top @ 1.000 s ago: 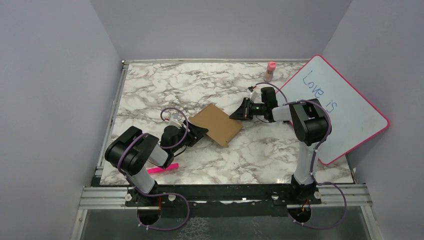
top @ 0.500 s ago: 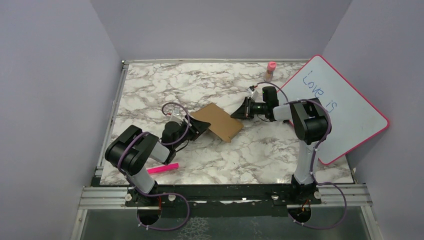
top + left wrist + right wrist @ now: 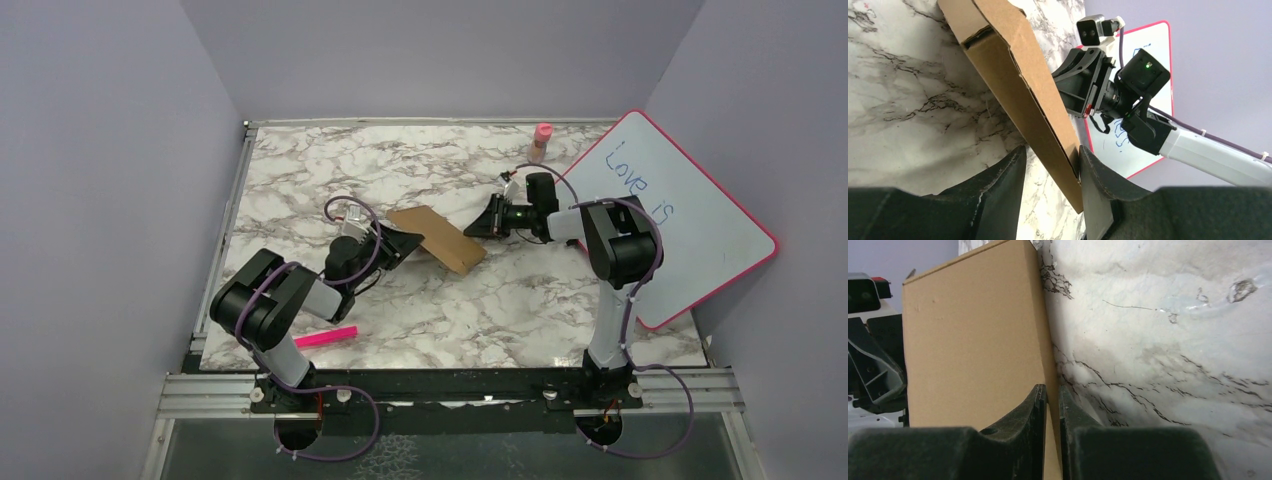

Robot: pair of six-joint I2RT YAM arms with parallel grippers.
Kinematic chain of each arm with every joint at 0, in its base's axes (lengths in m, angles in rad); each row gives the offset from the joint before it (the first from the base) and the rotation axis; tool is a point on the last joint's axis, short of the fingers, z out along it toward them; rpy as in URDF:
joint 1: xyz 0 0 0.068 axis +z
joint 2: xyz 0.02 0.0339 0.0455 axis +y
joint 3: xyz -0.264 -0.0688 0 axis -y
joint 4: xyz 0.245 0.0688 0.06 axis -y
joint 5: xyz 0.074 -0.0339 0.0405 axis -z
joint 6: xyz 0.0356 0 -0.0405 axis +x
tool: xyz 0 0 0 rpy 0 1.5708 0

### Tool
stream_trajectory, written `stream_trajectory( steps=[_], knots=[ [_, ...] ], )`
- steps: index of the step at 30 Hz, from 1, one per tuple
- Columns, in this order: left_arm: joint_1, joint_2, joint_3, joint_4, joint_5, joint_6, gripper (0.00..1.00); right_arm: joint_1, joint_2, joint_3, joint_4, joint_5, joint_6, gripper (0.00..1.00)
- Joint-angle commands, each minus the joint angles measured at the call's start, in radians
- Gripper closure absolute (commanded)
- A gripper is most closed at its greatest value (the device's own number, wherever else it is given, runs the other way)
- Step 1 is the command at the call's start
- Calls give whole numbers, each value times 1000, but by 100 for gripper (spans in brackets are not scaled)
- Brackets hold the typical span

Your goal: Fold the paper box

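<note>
Marble-patterned, white with grey veins, the bench (image 3: 300, 170) is carrying the paper box (image 3: 437, 237) near its middle, between the two arms.

The box is looking already like a flat, closed body: the right wrist view is showing one plain brown face (image 3: 973, 340) with no loose flap, and the left wrist view is showing a narrow side wall (image 3: 1018, 95) with a seam along it. It is standing tilted, one long edge down toward the bench and the other raised. I am judging that most of the folding is done and that only the last tucking or pressing of a flap is remaining; which tabs are in their slits I cannot tell.

The right gripper (image 3: 483, 222) is pinching a thin edge of the box, its fingers (image 3: 1038, 405) almost together on the cardboard. The left gripper (image 3: 400, 243) is standing astride the opposite, thicker edge, one of its fingers (image 3: 1093, 175) touching the cardboard; whether the pair is already pressing I cannot tell.

On the right, a pink-framed whiteboard (image 3: 680, 215) with blue writing is leaning over the bench edge. A small pink-capped bottle (image 3: 541, 141) is standing at the far side, and a pink marker (image 3: 325, 337) is lying near the left arm's base. Lilac walls (image 3: 440, 50) are closing the space on three sides.
</note>
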Motion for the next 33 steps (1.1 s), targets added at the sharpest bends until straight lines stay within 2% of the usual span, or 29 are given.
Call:
stream_trajectory(
  steps=[1, 12, 18, 24, 33],
  knots=[
    [-14, -25, 22, 25, 15, -9, 57, 58, 38, -33, -197, 105, -88, 82],
    [-37, -102, 15, -24, -1, 8, 58, 159, 21, 42, -246, 50, -107, 81],
    [-48, -195, -16, -118, -20, 7, 58, 206, 17, 83, -284, 49, -129, 80],
    [-57, -300, -35, -259, -84, 69, 58, 212, 22, 111, -307, 86, -146, 77],
    [-57, -322, -42, -311, -117, 119, 58, 190, -52, 116, -379, 227, -185, 68]
  ],
)
